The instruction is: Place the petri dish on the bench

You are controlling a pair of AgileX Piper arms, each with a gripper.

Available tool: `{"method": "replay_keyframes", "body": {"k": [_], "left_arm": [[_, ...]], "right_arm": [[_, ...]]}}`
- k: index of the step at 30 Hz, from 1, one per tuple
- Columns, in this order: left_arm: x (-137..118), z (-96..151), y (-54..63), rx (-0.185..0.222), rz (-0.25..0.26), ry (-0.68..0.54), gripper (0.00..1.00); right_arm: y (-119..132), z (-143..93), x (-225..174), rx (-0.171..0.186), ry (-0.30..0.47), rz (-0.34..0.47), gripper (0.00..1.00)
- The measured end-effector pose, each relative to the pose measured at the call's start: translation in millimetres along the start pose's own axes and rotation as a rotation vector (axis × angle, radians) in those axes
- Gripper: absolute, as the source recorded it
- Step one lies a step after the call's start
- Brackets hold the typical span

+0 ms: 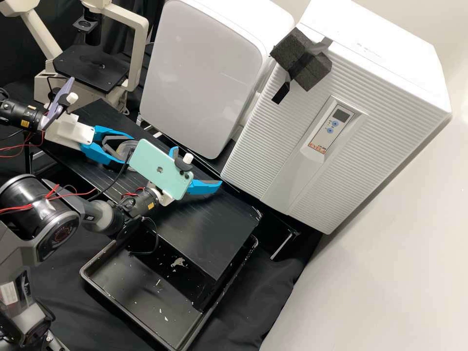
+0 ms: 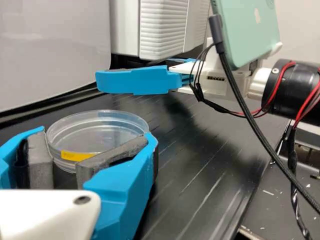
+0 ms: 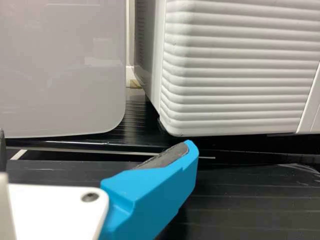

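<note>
Looking at the table (image 1: 214, 222), we see the left gripper (image 1: 131, 151) with its jaws around the clear petri dish (image 2: 102, 125), one on each side, holding it. We cannot tell if the dish touches the table or sits just above it. A yellow sticker (image 2: 75, 156) is on its side.

We see the right gripper (image 1: 199, 166) over the table too, near the dish, with its jaws wide apart and nothing in them. A green phone (image 1: 157, 168) rides on that arm, and a purple phone (image 1: 59, 104) rides on the other.

Behind the table we see a smooth white box (image 1: 200, 73) and a white box with ridges (image 1: 287, 146). A black tray (image 1: 122, 282) with little white bits sits beside the table, lower down.
</note>
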Motion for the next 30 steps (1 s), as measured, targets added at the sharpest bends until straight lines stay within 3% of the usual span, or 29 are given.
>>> {"method": "replay_keyframes", "body": {"k": [3,4,20,26,28,30], "left_arm": [[0,0,0.1,0.0,0.0,0.0,0.0],[0,0,0.1,0.0,0.0,0.0,1.0],[1,0,1.6,-0.001,-0.003,-0.004,1.0],[-15,-7,-0.1,-0.016,0.007,0.018,1.0],[-24,-6,0.7,-0.001,0.021,0.02,1.0],[-38,-5,2.3,0.061,0.064,0.044,1.0]], "right_arm": [[0,0,0,0.0,0.0,0.0,1.0],[0,0,0,0.0,0.0,0.0,1.0],[0,0,0,0.0,0.0,0.0,1.0],[0,0,0,0.0,0.0,0.0,1.0],[0,0,0,0.0,0.0,0.0,1.0],[0,0,0,0.0,0.0,0.0,1.0]]}}
